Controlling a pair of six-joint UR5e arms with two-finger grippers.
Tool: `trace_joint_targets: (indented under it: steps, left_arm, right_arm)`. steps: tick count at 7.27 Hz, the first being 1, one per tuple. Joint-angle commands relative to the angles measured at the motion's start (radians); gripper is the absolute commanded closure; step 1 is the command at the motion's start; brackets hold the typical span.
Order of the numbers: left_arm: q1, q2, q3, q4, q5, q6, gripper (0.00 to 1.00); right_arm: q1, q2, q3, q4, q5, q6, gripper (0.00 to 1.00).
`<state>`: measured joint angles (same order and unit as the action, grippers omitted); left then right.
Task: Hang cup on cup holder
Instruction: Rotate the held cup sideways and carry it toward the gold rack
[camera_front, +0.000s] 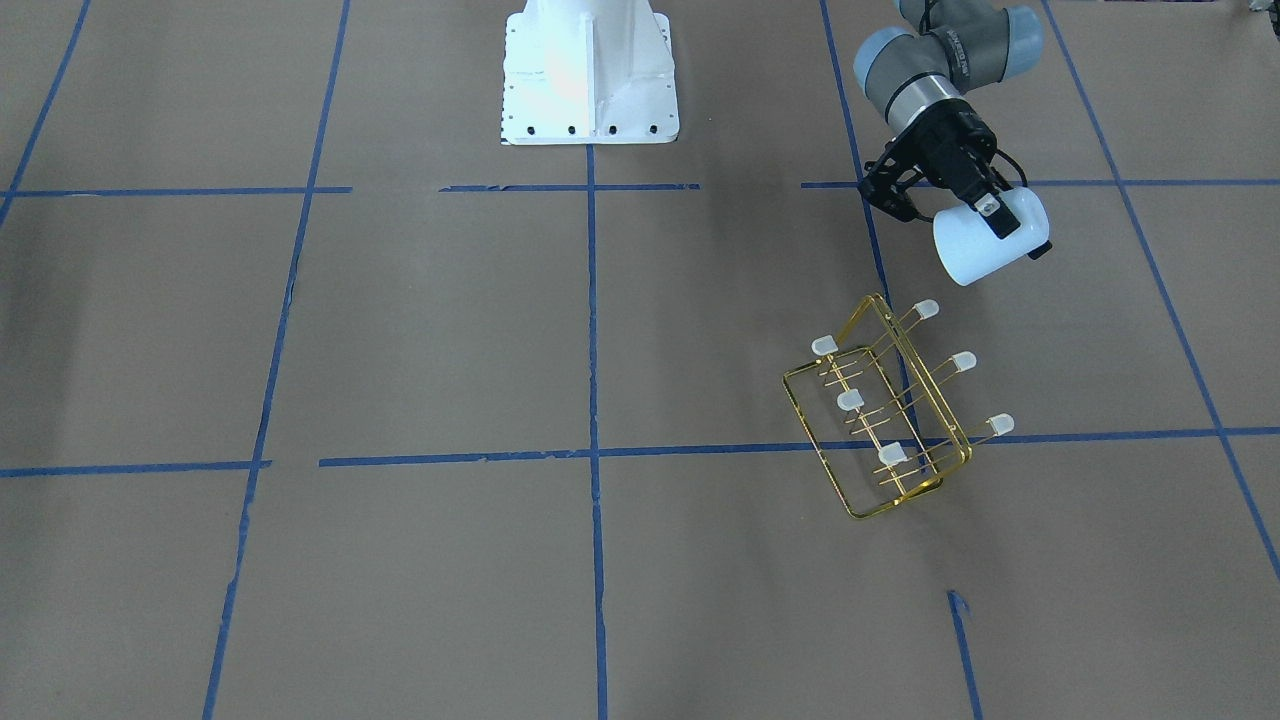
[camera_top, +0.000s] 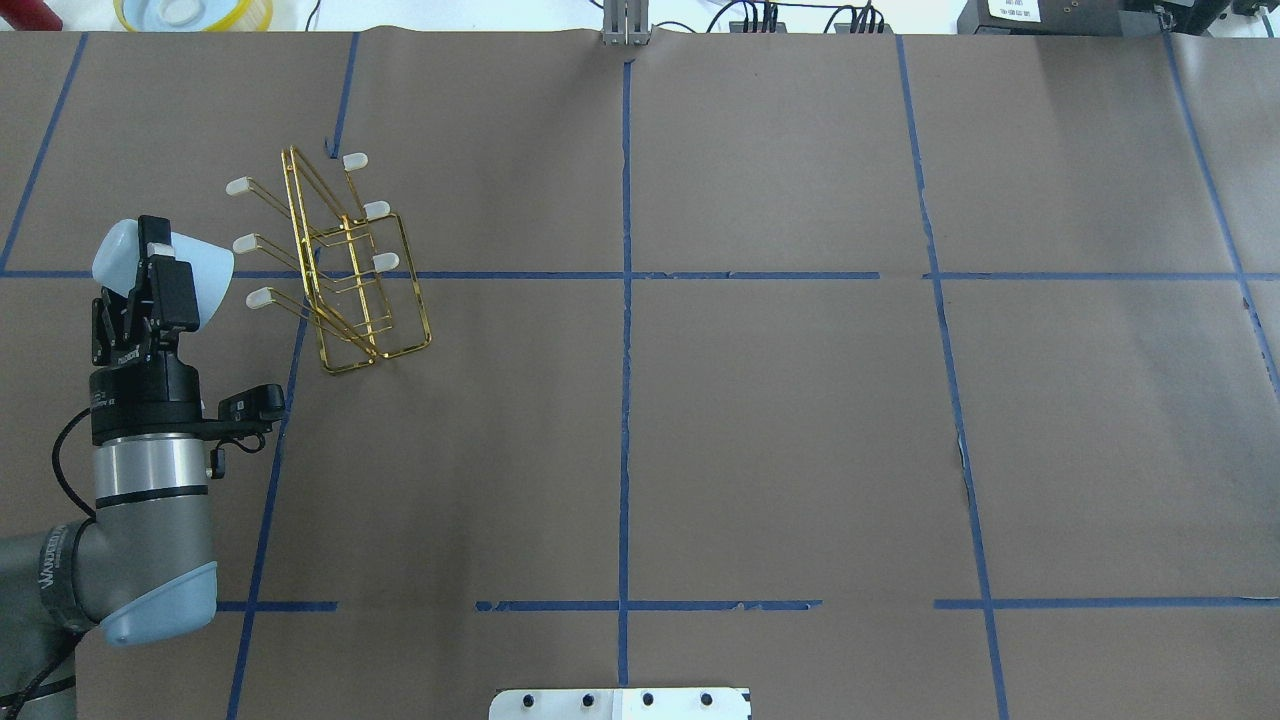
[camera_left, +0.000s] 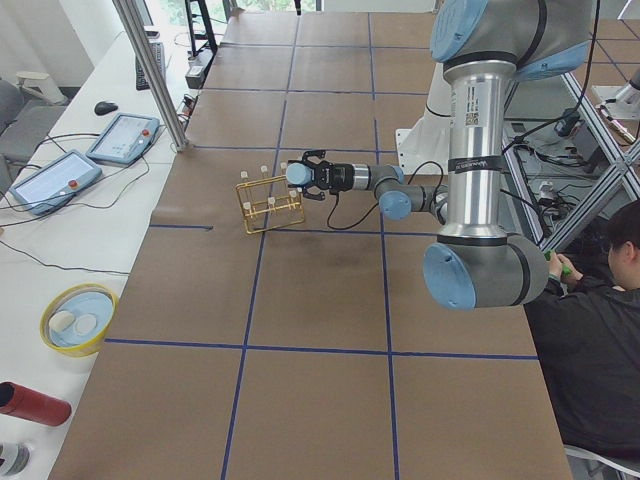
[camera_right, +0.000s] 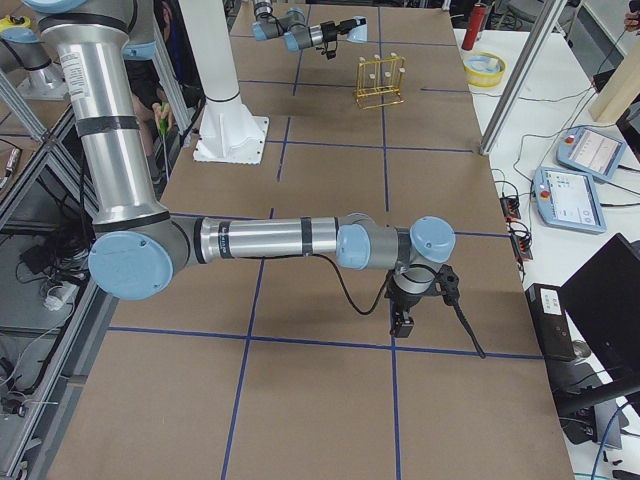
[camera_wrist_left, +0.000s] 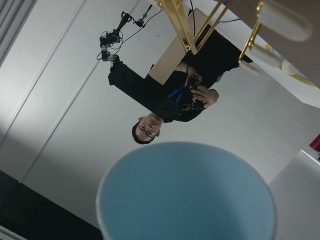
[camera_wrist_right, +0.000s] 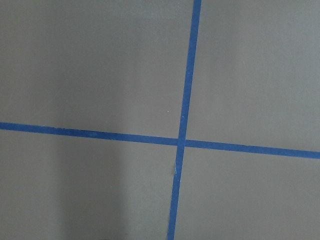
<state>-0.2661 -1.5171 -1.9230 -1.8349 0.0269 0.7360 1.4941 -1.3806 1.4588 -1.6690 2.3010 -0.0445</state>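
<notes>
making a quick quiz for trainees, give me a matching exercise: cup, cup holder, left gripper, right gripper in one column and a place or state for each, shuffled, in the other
Column one:
1. cup
2. cup holder
3. left gripper
4. right gripper

Column two:
a. stands on the table, nothing hung on it
b. fingers clamped on the cup
c. held off the table, tipped on its side
d. over a blue tape cross, away from the rack

Pairs: 1-c, 2-a, 3-b, 4-d
</notes>
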Motion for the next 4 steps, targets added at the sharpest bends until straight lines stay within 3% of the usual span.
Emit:
trace_joint_targets:
  steps: [1, 4]
  left_arm:
    - [0.002, -0.005, 0.033, 0.0, 0.004, 0.006, 1.0]
    - [0.004, -0.04, 0.094, 0.0, 0.007, 0.013, 0.99]
  right_arm:
    - [0.0, 0.0, 0.0, 0.0, 0.0, 0.0, 0.0]
    - [0.0, 0.0, 0.0, 0.0, 0.0, 0.002, 0.0]
